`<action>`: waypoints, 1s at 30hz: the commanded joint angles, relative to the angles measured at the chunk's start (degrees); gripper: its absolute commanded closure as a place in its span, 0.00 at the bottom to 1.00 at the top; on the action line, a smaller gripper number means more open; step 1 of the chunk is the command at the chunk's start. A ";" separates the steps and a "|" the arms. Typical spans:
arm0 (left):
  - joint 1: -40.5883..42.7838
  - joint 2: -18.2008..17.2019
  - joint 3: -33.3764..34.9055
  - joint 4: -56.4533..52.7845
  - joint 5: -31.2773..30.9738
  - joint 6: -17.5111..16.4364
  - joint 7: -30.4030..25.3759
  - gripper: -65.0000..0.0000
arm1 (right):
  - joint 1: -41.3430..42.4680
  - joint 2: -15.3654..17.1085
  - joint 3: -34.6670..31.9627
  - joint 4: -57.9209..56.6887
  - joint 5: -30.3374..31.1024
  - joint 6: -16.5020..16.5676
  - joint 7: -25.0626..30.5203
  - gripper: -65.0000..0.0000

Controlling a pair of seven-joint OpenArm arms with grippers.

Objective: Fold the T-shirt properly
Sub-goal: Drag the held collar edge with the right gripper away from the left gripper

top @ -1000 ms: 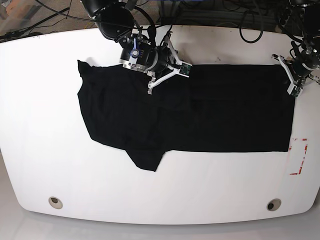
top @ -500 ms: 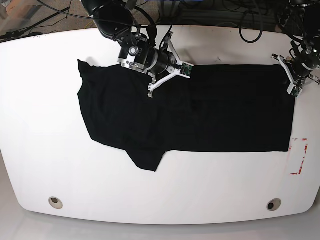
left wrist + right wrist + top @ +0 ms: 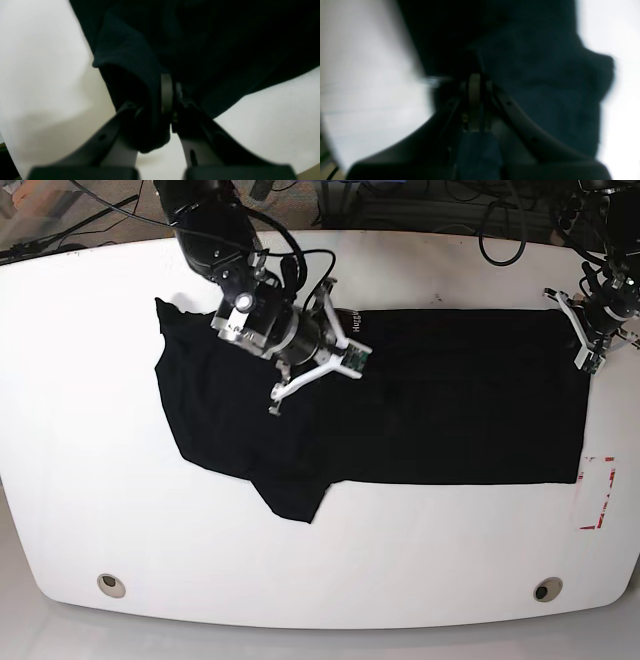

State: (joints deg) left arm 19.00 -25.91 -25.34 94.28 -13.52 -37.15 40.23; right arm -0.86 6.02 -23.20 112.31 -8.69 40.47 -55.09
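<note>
Both grippers are pinched shut, but only the left one on cloth. Over at the table's 2 o'clock corner, the left gripper (image 3: 587,345) sits at the far right edge of the black T-shirt (image 3: 440,400), and its wrist view shows the two dark fingers (image 3: 167,95) pressed together with a rolled lip of the shirt's edge caught between them, a fold of fabric bulging out to the 9 o'clock side of the pads. The right gripper (image 3: 305,375) hangs over the shirt's upper middle, toward 11 o'clock on the table, its white frame tilted down toward 7 o'clock; its own camera is blurred, but the jaws stand closed with dark cloth lying below the empty tips and a hump of fabric rising toward 3 o'clock. The T-shirt lies spread lengthwise across the white table (image 3: 90,480), plain black side up, one sleeve jutting toward 6 o'clock and the other reaching toward 10 o'clock. A red-and-white marker (image 3: 598,492) sits just beside the shirt's lower right corner.
</note>
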 commanded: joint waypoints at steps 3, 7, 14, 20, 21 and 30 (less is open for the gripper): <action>-0.41 -1.12 -0.46 0.80 -0.33 0.09 -0.89 1.00 | 5.39 0.53 4.96 -2.03 0.12 -0.47 0.98 1.00; -0.50 -1.12 -0.46 0.80 -0.33 0.09 -0.89 1.00 | 9.52 1.93 8.12 -5.28 0.12 -0.47 0.98 1.00; -0.50 -1.12 -0.46 0.80 -0.33 0.09 -0.89 1.00 | 14.71 3.52 13.14 -11.61 -0.23 -0.47 1.16 1.00; -0.50 -1.12 -0.46 0.80 -0.33 0.09 -0.89 1.00 | 20.07 6.24 13.49 -19.08 0.03 -0.47 4.76 1.00; -0.41 -1.12 -0.46 0.80 -0.33 0.09 -0.89 1.00 | 20.78 6.33 13.40 -20.93 0.03 -0.47 5.82 1.00; -0.41 -1.12 -0.46 0.80 -0.33 0.09 -0.89 1.00 | 25.52 6.68 13.66 -34.64 -0.41 -0.47 16.37 0.99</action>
State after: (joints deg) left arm 18.92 -25.93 -25.34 94.21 -13.37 -37.15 40.23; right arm 22.04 12.23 -10.00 78.48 -9.04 40.53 -40.84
